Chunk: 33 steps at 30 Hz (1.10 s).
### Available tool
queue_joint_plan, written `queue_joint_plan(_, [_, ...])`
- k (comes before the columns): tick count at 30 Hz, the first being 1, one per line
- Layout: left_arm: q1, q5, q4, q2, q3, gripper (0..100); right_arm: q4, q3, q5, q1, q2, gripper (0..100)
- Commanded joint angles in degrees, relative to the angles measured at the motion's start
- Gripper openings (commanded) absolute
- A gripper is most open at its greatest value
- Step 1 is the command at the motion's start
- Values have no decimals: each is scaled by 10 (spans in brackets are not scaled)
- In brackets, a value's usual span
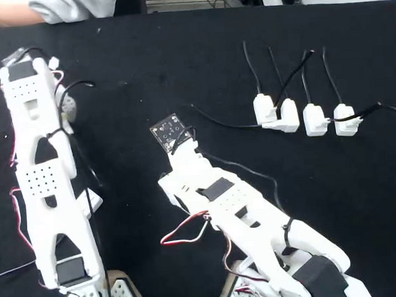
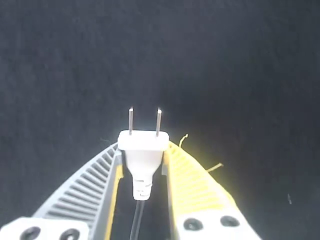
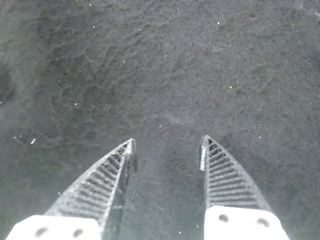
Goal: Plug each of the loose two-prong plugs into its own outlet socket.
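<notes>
Plug [image 2: 143, 147] sits clamped prongs-forward in the left tool [image 2: 144, 144]; it likely next needs carrying to the outlet sockets [image 1: 314, 119] near the right edge of the tabletop [image 1: 148, 72]. Right tool [image 3: 167, 141] hangs open, empty.

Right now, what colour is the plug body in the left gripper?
White two-prong plug, clearest in left wrist view.

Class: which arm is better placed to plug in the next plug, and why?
Probably left: the left gripper is shut on a two-prong plug, prongs pointing forward. The right gripper is open and empty, though its arm sits nearer the white sockets.
</notes>
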Motion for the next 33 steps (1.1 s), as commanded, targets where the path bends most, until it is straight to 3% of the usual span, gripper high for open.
queue_joint_plan(1, [47, -8, 4, -201, 166, 30, -5, -5, -4, 10, -36, 194])
queue_joint_plan(9, [120, -54, 3, -412, 322, 30, 91, 10, -54, 98, -190, 194])
queue_joint_plan(13, [173, -60, 3, -446, 375, 30, 73, 54, -56, 136, -271, 194])
queue_joint_plan(17, [231, -121, -9, -440, 443, 30, 72, 78, -73, 191, -323, 194])
queue_joint_plan(21, [254, -137, -64, -448, 523, 30, 71, 82, -113, 207, -327, 194])
queue_joint_plan(31, [314, -135, -279, -550, 787, 30, 70, 84, -114, 207, -327, 194])
queue_joint_plan(33, [319, -107, -320, -570, 820, 35, 70, 84, -114, 207, -327, 194])
